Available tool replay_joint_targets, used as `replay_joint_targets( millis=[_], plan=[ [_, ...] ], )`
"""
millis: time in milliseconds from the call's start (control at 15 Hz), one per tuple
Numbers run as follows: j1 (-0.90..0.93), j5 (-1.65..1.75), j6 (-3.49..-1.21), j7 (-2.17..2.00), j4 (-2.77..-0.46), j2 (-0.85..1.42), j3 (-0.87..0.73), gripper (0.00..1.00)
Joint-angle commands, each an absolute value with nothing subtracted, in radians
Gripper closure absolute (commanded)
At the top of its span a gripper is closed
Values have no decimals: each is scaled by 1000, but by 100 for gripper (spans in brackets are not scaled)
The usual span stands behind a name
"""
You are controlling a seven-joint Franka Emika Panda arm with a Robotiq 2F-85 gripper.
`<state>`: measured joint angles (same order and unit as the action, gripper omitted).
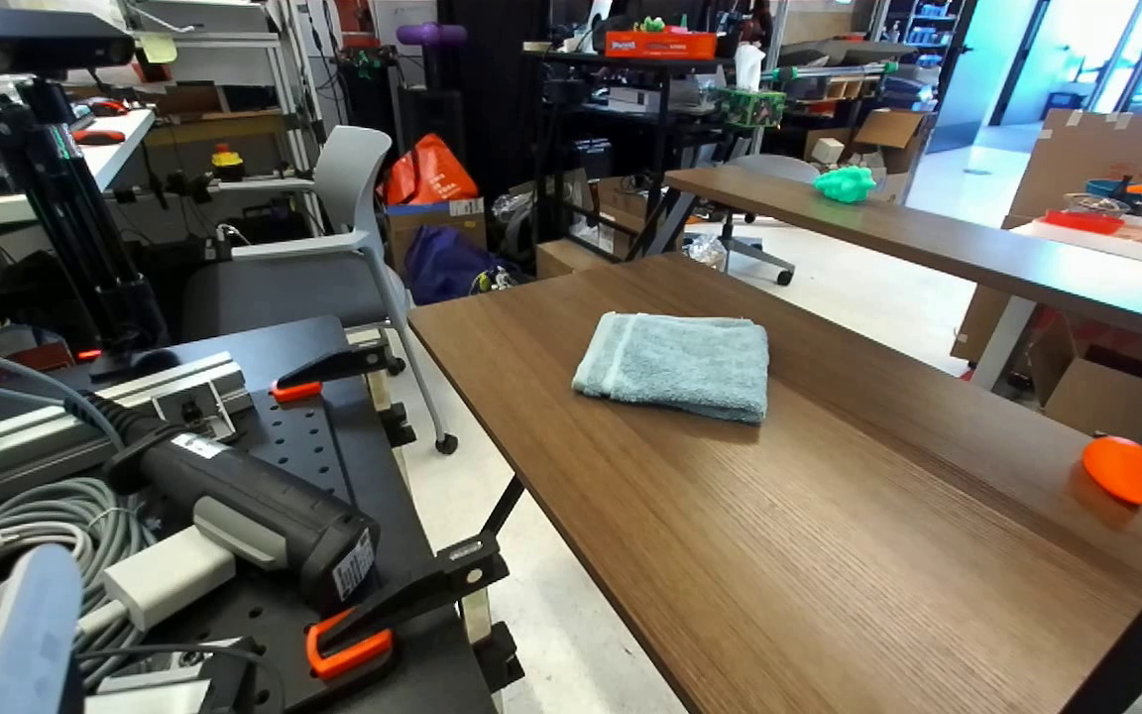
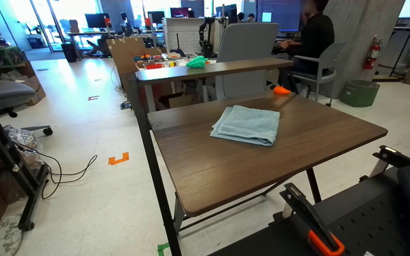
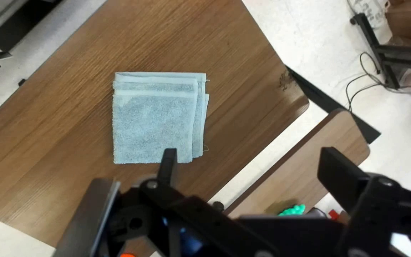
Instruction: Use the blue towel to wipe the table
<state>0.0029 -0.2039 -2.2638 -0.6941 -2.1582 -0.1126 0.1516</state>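
Towel (image 3: 152, 121), folded on table (image 1: 858, 535), well below spread claw (image 3: 249, 155)

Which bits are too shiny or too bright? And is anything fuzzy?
In both exterior views, the far windows are washed-out bright, and the narrow brown tabletop has pale glare on it; in the wrist view, the gripper is dark and a bit fuzzy, while the blue towel looks sharper.

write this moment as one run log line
blue towel: folded on brown table, ungrasped | fingers: apart, holding nothing | orange object: on same table | green object: on neighbouring table | wiping: not under way
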Motion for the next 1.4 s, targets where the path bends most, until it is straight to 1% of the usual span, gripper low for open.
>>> replay_joint_targets(
  millis=[0,133,267,333,467,800,1333],
  plan=[
    [-7,-198,-2290,-822,-1961,129,92,0],
    [-4,-200,-2299,-888,-1883,225,44,0],
    [10,-223,-2279,-975,-1821,269,10,0],
    [12,-209,-2297,-893,-1905,221,12,0],
    [11,-210,-2296,-937,-1852,267,0,0],
    [36,-169,-2296,-1030,-1824,302,-13,0],
    [64,-173,-2347,-1162,-1782,491,-33,0]
  ],
)
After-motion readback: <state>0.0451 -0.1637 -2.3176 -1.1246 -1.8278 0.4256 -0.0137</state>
